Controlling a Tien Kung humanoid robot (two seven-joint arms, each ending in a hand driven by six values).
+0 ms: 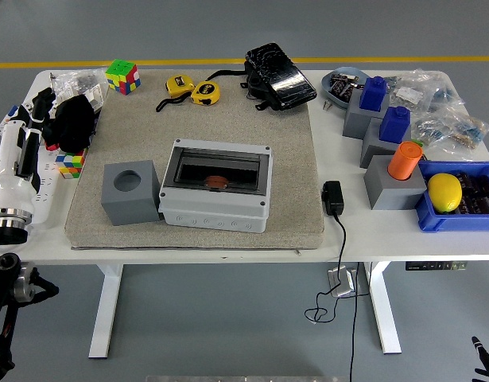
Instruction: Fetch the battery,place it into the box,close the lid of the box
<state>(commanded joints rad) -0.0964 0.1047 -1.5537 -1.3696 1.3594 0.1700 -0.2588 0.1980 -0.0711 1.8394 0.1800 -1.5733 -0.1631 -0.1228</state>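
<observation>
— Where was your left arm [17, 171] at that moment?

— Along the left edge of the white worktop [339, 239], forearm pointing away from me. My left hand [69, 121] lay black and bunched near the far left corner, just beyond a small colour cube [70, 163]. Whether my fingers were apart or together there, I could not tell. My right hand just showed in the bottom right corner of my view.

— And further in?

— A second colour cube [122, 76] stood at the far edge, and a grey mat [288, 171] covered the middle of the worktop. On its near left sat a grey block [130, 192] with a round hole in its top, touching the left side of the grey box [217, 185].

— The battery?

— Inside the box: a small orange-brown thing [216, 181] showed through the dark lid [218, 167], which lay down over the opening. I could not make out for certain that it was the battery.

— And to the right?

— Two yellow tape measures [193, 90] and a black pouch [279, 76] at the far edge of the mat. A black power adapter [333, 197] lay just off the mat, its cable hanging over the near edge. Then grey stands holding blue pieces [385, 107] and an orange cylinder [405, 160], and a blue bin [467, 215] with a lemon [444, 192] in it.
</observation>
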